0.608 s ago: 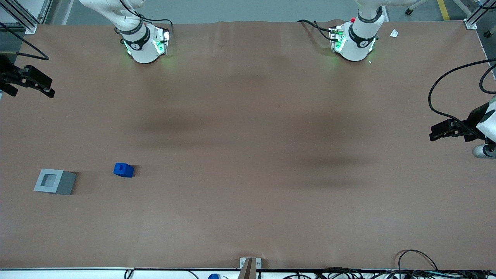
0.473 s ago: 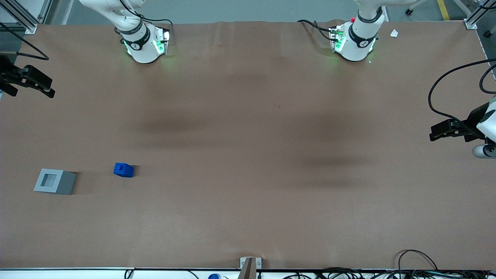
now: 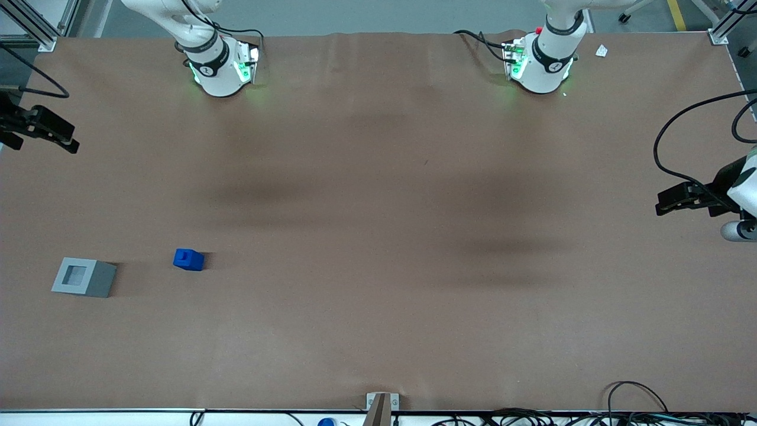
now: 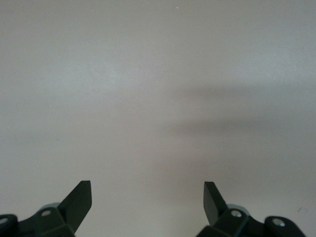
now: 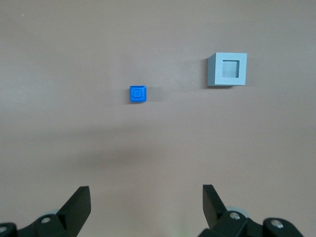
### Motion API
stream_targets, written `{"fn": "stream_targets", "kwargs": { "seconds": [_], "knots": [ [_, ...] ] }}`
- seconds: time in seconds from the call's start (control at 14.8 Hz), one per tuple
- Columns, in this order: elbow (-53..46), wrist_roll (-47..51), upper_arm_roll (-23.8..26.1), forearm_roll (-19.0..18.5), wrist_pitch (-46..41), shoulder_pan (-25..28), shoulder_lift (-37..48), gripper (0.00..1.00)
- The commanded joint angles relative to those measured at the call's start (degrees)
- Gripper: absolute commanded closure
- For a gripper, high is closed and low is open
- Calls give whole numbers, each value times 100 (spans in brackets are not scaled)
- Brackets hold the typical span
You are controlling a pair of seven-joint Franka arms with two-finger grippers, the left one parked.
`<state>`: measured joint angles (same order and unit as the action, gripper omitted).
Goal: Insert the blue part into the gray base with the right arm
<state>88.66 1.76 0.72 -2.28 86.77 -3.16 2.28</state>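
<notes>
The blue part is a small bright-blue block with a raised step, standing on the brown table. The gray base, a light-gray box with a square recess facing up, stands beside it, toward the working arm's end of the table. They are apart. The right arm's gripper hangs high at the working arm's end, farther from the front camera than both things. The right wrist view shows the gripper open and empty, with the blue part and the gray base on the table below.
Both arm bases stand along the table edge farthest from the front camera. A small white scrap lies near that edge. A metal bracket and loose cables sit at the near edge.
The right arm's gripper has shifted slightly toward the working arm's end of the table and a little nearer the front camera. The blue part and gray base have not moved.
</notes>
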Motion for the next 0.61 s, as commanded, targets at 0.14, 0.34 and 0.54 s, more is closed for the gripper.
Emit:
{"fn": "stream_targets", "kwargs": {
  "seconds": [0.14, 0.34, 0.54],
  "knots": [
    [-121, -237, 34, 18, -20, -106, -96, 0],
    [-130, -413, 42, -114, 15, -62, -394, 0],
    [-113, -308, 34, 218, 470, -54, -825, 0]
  ]
}}
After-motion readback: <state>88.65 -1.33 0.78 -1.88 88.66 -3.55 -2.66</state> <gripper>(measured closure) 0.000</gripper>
